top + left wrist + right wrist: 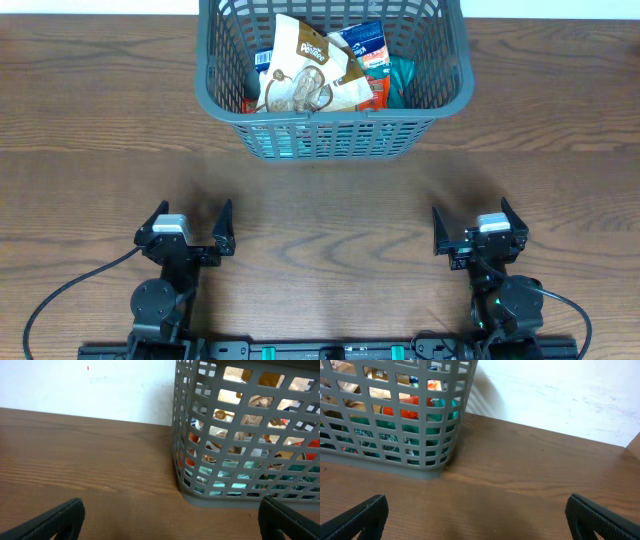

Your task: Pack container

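Several overlapping packets (308,62), container (330,140) rim cropped

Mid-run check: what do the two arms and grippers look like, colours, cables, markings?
Both arms are black with round joint housings. The left gripper and right gripper each have two matt black wedge-shaped fingers and a pale grey block behind them. A thin black cable loops from each base. A small green light shows on the right arm. No lettering is readable.
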